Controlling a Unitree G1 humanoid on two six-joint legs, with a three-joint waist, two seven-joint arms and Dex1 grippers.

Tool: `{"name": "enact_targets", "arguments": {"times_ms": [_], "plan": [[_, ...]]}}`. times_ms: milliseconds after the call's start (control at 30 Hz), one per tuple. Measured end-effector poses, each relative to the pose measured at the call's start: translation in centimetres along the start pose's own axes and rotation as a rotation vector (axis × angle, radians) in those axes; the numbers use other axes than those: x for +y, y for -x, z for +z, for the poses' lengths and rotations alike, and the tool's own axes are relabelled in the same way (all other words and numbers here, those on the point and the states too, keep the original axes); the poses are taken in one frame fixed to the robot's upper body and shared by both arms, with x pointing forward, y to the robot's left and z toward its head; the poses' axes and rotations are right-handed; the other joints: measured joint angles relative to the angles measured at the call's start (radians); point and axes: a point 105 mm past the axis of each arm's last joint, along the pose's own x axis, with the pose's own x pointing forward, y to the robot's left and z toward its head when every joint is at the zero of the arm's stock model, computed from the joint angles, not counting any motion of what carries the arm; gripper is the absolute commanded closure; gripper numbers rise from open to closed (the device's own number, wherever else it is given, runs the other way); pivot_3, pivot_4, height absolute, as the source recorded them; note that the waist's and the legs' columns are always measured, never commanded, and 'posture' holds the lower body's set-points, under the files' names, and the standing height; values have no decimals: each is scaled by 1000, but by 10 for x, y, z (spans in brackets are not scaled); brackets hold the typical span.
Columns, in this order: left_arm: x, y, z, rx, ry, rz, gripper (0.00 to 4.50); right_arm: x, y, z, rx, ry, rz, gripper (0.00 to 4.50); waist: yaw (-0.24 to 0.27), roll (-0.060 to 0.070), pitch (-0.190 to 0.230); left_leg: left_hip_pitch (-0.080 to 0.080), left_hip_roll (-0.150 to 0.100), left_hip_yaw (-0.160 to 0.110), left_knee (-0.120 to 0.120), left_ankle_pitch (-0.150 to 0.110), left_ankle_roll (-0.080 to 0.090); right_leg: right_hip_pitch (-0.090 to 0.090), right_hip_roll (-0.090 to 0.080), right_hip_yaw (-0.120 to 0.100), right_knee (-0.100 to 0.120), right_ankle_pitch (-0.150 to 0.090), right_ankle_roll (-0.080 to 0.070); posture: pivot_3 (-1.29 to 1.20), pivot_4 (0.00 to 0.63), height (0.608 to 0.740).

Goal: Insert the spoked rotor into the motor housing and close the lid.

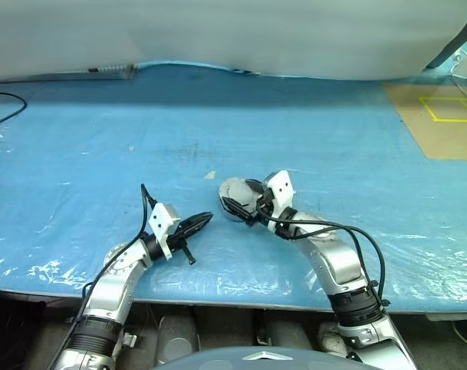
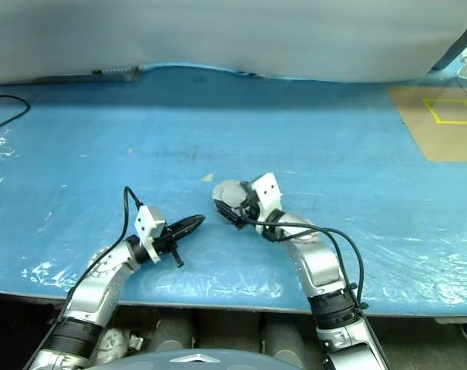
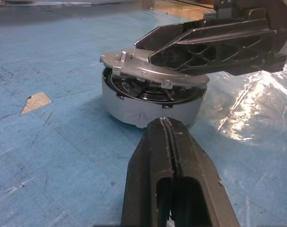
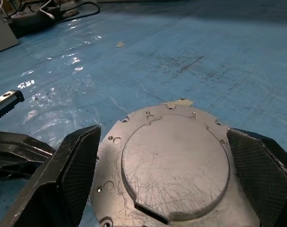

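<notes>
Two grippers meet near the middle of a blue plastic sheet (image 1: 102, 146) that covers the table. The left gripper (image 1: 203, 222) lies low over the sheet, and its two black fingers (image 3: 169, 156) are pressed together with nothing between them. Its tip points at the motor housing (image 3: 134, 106) and stands just beside it; I cannot tell if it touches the wall.

The motor housing is a short round silver cup that stands upright on the sheet, between the two grippers. In the left wrist view, dark parts show inside it under the lid, but I cannot tell whether the spoked rotor is among them. The lid (image 4: 174, 165) rests on top of the housing. It sits a little tilted, with one edge raised above the rim, so a gap shows on the side that faces the left gripper. Its upper face is grey metal with many scratches, a round raised middle and small holes near the edge.

The right gripper (image 4: 174, 177) reaches over the housing. Its fingers (image 4: 75, 165) are spread wide apart, one on each side of the lid, and they do not press its edge.

A small beige scrap (image 1: 210, 175) lies on the sheet near the housing. A black cable (image 1: 6, 104) lies at the far left edge.
</notes>
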Motion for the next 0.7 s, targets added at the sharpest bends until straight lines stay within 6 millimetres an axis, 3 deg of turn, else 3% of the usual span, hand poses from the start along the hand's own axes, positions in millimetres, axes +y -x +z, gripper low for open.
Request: {"name": "enact_targets", "arguments": {"times_ms": [233,400,700], "plan": [[0,0,-1,5,5,0,4500,-6,0,-6,7,102,-26,26,0,0,0,0,0,0,0,0,0,0,0,0,0,0,0,0,150,740],[0,0,0,4,4,0,4500,-3,-1,-6,3,104,-7,1565,0,0,0,0,0,0,0,0,0,0,0,0,0,0,0,0,150,740],[1,0,-1,8,2,0,4500,-3,-2,-3,12,102,4,1566,0,0,0,0,0,0,0,0,0,0,0,0,0,0,0,0,150,740]]}}
